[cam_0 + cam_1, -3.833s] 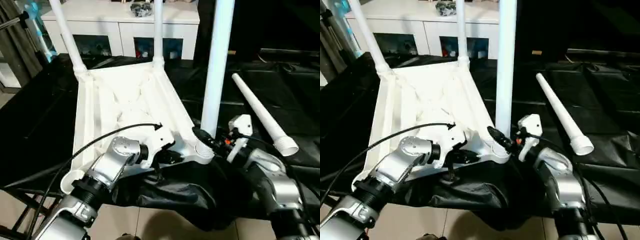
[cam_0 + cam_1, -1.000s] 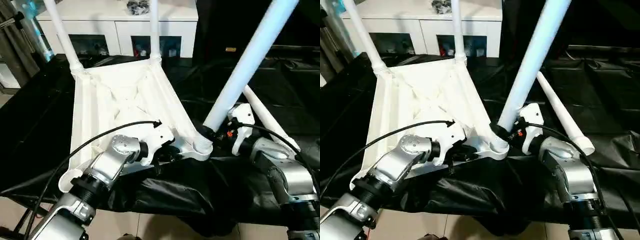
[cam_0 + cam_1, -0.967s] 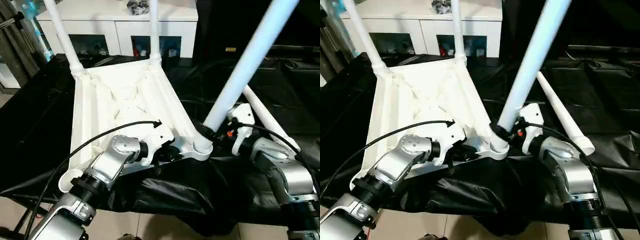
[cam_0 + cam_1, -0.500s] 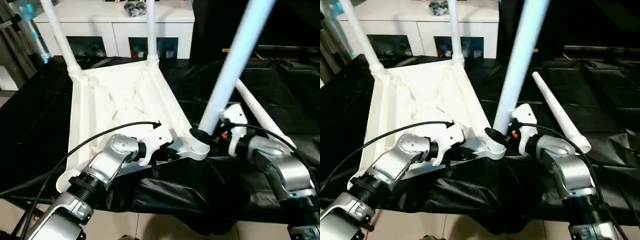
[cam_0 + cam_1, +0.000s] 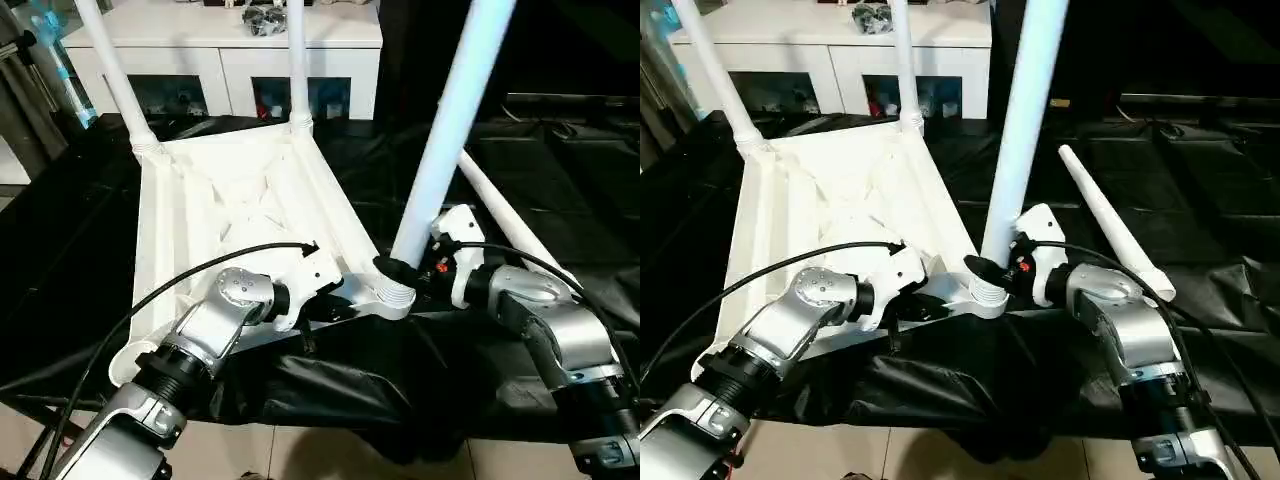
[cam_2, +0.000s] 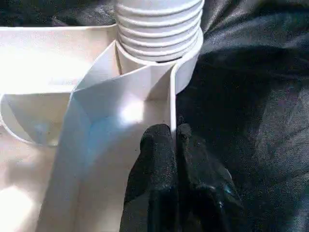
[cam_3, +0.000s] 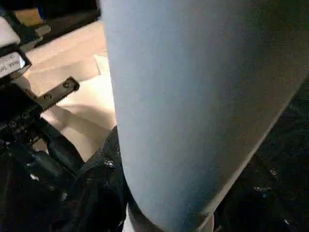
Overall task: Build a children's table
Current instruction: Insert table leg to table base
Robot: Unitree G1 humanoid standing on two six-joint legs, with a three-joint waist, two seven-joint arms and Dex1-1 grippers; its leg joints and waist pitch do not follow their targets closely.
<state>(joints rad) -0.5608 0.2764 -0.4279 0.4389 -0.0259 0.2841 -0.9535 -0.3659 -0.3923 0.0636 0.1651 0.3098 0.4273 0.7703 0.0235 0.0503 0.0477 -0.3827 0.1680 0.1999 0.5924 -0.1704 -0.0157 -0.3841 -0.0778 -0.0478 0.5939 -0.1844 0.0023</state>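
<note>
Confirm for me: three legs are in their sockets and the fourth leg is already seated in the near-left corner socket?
Not quite. The fourth leg lies loose on the black cloth to the right of the tabletop, as the right eye view shows. The near-left corner socket stands empty. Three legs do stand in their sockets.

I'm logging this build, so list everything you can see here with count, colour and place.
Tabletop: one, white, upside down on the black cloth.
Fitted legs: two, white, upright in the far corner sockets.
Third leg: one, white, standing in the near right socket.
Loose leg: one, white, lying on the cloth at right.
Cloth: black, under everything.
Cabinet: one, white, glass doors, behind.
Left hand: black fingers shut on the tabletop's edge wall near the socket.
Right hand: black, at the third leg's base.
</note>
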